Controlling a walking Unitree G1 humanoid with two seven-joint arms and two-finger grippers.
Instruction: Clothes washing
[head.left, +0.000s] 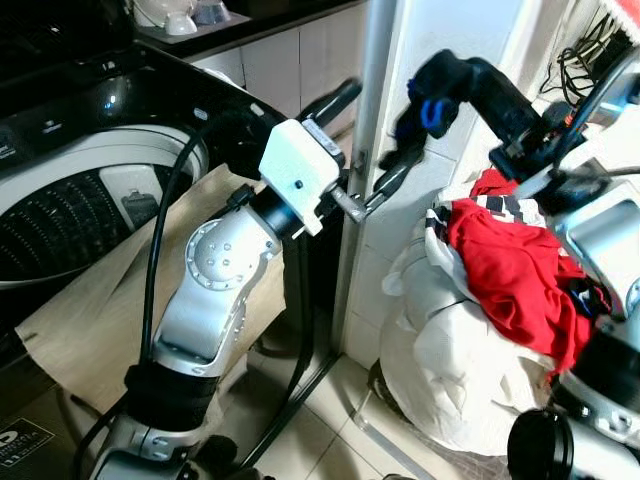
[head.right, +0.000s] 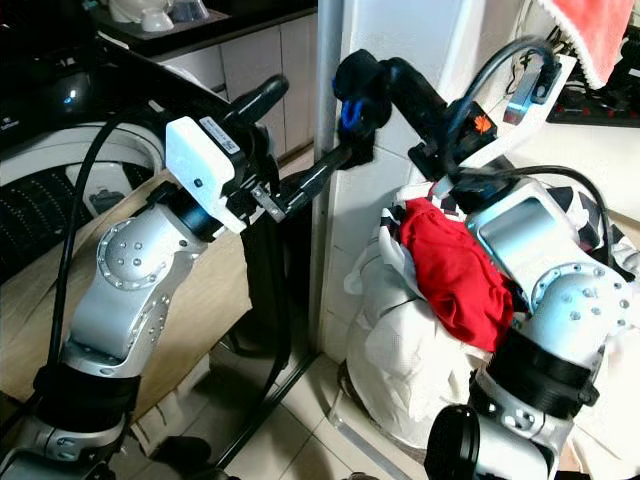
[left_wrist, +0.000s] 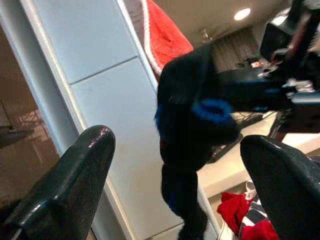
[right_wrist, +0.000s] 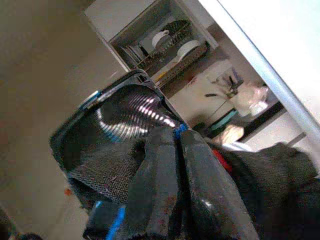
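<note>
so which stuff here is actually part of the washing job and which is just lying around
Part of the job:
- black and blue garment, pinched in the shut right gripper
- open left gripper just in front of it
- washing machine drum
- red garment on the white laundry bag

Lying about:
- dishes on the counter
- cables

Sock (head.left: 440, 90): black with blue trim
Shirt (head.left: 510, 265): red
Bag (head.left: 450, 370): white
Striped cloth (head.left: 438, 222): black and white
Washer (head.left: 90, 150): black top, grey drum
Right gripper (head.right: 385, 85): black
</note>
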